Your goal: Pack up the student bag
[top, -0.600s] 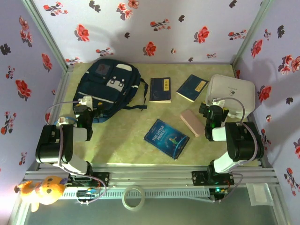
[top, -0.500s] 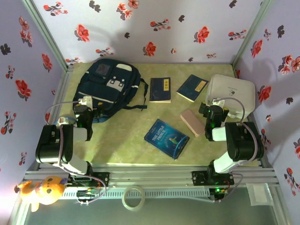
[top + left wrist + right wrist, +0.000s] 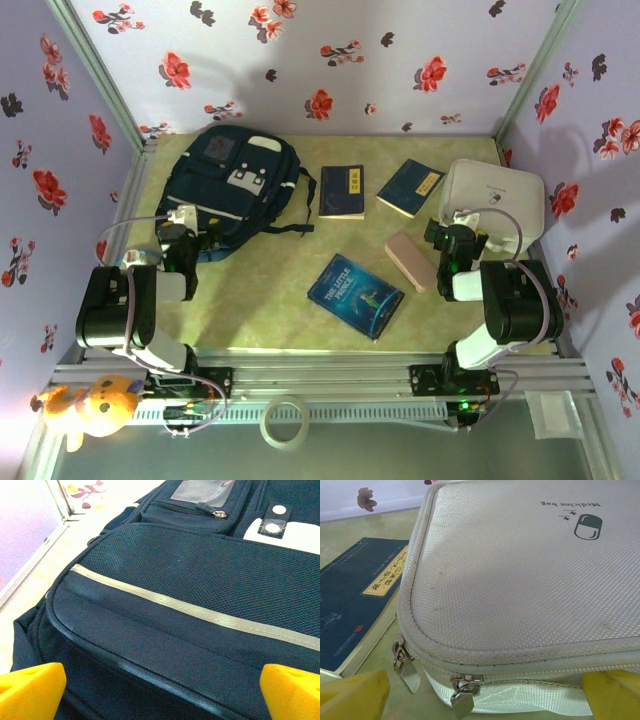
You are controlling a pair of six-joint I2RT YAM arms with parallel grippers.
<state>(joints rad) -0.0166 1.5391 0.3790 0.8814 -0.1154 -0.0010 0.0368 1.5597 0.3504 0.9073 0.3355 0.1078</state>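
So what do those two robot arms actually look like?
The left arm and right arm match: chunky black joints, pale grey links, a thin grey cable looping over each. The left claw and right claw have bright yellow fingertips.

Lavender walls (image 3: 330,60), printed with red and dark flowers, on three sides. Grey metal posts (image 3: 100,75) in back corners. Tabletop (image 3: 260,290) pale yellow-green, mottled. Aluminium rail (image 3: 330,372) along near edge. Light even, soft shadows.
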